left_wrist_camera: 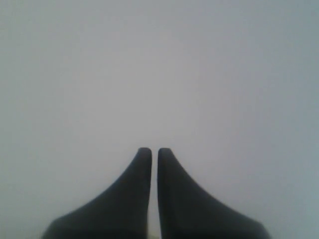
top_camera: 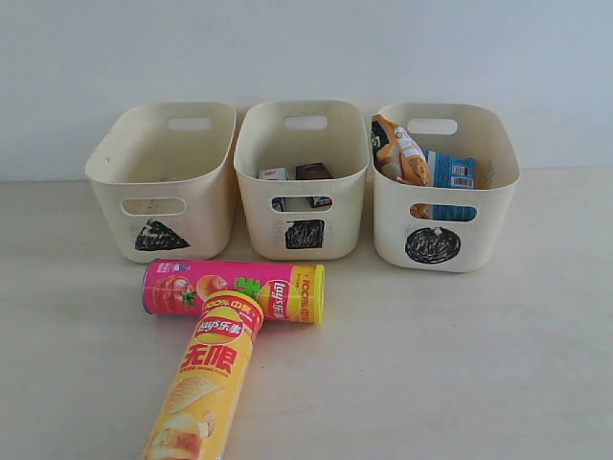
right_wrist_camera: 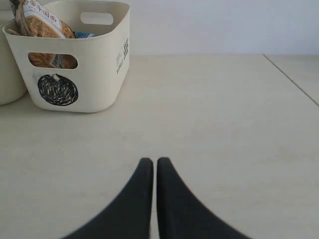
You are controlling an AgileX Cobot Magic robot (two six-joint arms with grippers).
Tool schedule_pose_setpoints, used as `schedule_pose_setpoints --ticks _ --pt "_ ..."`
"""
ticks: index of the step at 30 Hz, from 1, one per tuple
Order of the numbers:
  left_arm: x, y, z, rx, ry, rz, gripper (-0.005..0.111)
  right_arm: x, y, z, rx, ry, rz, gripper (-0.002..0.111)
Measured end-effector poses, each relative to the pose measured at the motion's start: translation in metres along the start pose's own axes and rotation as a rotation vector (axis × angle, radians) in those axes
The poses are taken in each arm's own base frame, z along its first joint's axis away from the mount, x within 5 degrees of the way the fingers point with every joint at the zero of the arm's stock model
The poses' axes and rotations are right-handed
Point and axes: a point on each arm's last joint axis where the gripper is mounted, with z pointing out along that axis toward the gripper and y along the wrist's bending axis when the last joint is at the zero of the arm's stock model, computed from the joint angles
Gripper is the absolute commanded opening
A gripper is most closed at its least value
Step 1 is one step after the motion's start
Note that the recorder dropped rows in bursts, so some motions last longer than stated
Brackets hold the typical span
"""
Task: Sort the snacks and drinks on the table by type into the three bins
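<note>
Three cream bins stand in a row at the back of the table: the triangle bin on the left, the square bin in the middle, the circle bin on the right. Two small drink cartons sit in the square bin. An orange noodle packet and a blue one are in the circle bin. A pink chip tube lies crosswise in front, a yellow chip tube touching it. Neither arm shows in the exterior view. My left gripper is shut against a blank wall. My right gripper is shut, low over bare table.
A pale wall rises behind the bins. The table's right edge or seam runs diagonally in the right wrist view, to the side of the circle bin.
</note>
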Motion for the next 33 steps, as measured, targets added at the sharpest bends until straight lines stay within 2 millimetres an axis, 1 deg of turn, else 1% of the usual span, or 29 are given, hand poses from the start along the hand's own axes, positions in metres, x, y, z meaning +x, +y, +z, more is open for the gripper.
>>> schedule_pose_setpoints --ticks 4,8,10,12,15,18,20,24,27,28,30,33 --pt "0.001 -0.002 0.038 -0.024 0.189 0.187 0.004 0.000 0.000 0.000 0.000 0.000 0.000 0.000" --pt "0.011 0.002 0.070 -0.071 0.381 0.325 0.004 0.000 0.000 0.000 0.000 0.000 0.000 0.000" --pt "0.022 0.004 0.082 -0.083 0.504 0.406 0.004 0.000 0.000 0.000 0.000 0.000 0.000 0.000" --pt "0.034 0.005 0.090 -0.082 0.617 0.459 0.004 0.000 0.000 0.000 0.000 0.000 0.000 0.000" --pt "0.053 -0.004 0.100 -0.034 0.792 0.539 0.004 0.000 0.000 0.000 0.000 0.000 0.000 0.000" --pt "0.066 -0.019 0.106 0.040 0.943 0.587 0.004 0.000 0.000 0.000 0.000 0.000 0.000 0.000" --pt "0.070 -0.028 0.108 0.083 1.014 0.583 0.004 0.000 0.000 0.000 0.000 0.000 0.000 0.000" --pt "0.083 -0.044 0.106 0.191 1.182 0.520 0.004 0.000 0.000 0.000 0.000 0.000 0.000 0.000" --pt "0.091 -0.056 0.101 0.270 1.251 0.465 0.006 0.000 0.000 0.000 0.000 0.000 0.000 0.000" --pt "0.094 -0.060 0.099 0.293 1.267 0.452 0.009 0.000 0.000 0.000 0.000 0.000 0.000 0.000" --pt "0.098 -0.069 0.095 0.345 1.293 0.439 0.020 0.000 0.000 0.000 0.000 0.000 0.000 0.000" --pt "0.107 -0.083 0.088 0.420 1.350 0.428 0.045 0.000 0.000 0.000 0.000 0.000 0.000 0.000"
